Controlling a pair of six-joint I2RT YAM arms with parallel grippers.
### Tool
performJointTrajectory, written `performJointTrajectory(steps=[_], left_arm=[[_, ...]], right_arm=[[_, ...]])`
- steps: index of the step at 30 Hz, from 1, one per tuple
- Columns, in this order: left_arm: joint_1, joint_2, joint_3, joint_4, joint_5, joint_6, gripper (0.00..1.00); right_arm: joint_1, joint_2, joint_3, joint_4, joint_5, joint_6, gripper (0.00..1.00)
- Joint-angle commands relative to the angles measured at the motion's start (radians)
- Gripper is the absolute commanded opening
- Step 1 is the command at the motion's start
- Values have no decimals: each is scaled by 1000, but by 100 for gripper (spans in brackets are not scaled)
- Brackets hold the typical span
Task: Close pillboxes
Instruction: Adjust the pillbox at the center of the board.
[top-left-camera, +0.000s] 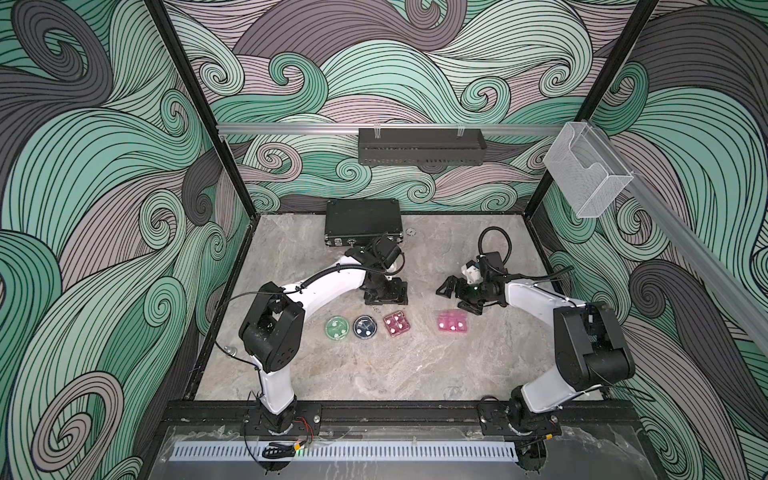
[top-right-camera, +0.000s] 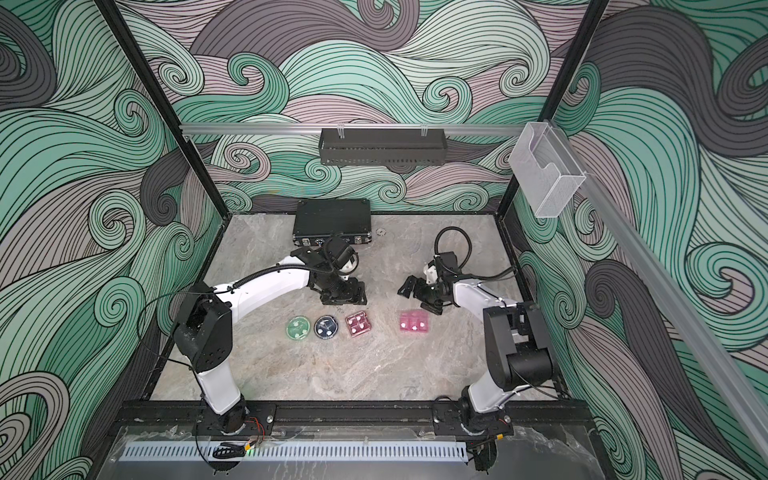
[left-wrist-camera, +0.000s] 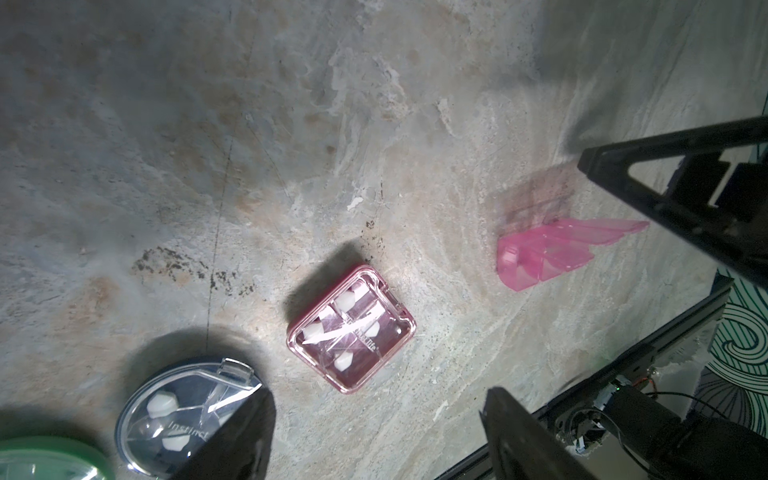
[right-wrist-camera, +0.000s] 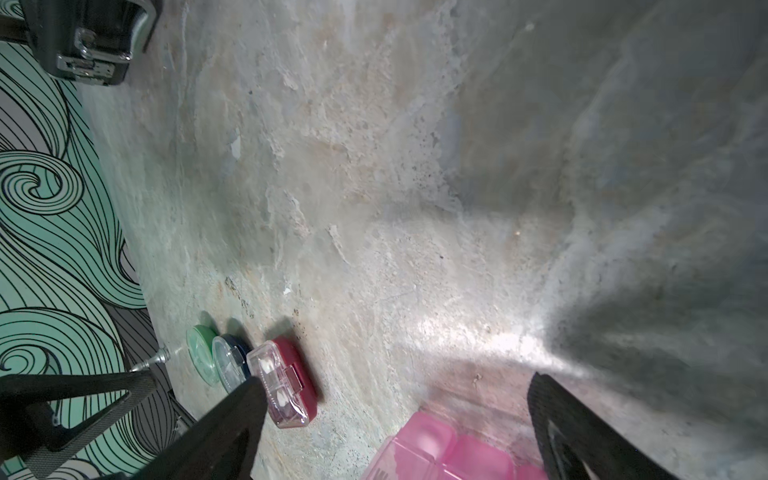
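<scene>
Four pillboxes lie in a row on the stone table: round green, round dark blue, square dark pink and rectangular light pink. White pills show through them. My left gripper hangs open just behind the dark pink box, holding nothing. My right gripper stands open just behind the light pink box, also empty. In the left wrist view the light pink box has its lid flaps raised. The dark pink box has its clear lid down.
A black briefcase with metal latches lies at the back of the table, a small metal ring beside it. A black basket hangs on the back rail and a clear holder on the right rail.
</scene>
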Motion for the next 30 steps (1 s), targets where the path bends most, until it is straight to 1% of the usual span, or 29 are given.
performJointTrajectory(steps=[1,8,16,22,26,30], left_arm=[[-7,-38,-6,-10,-2,9,80],[-7,-39,-16,0,1,7,80],[-7,-38,-33,17,12,1,80],[-7,-44,-46,24,15,1,80],[-7,-42,-49,25,17,2,80],[-7,-43,-53,33,25,-4,80]], right_arm=[[13,-37,-30,-8,-8,-16,100],[45,-117,-95,-7,12,20,100],[101,-222,-184,-8,68,88,100],[133,-324,-259,-30,80,128,100],[176,-386,-308,-7,72,186,100],[218,-409,-325,9,85,231,100]])
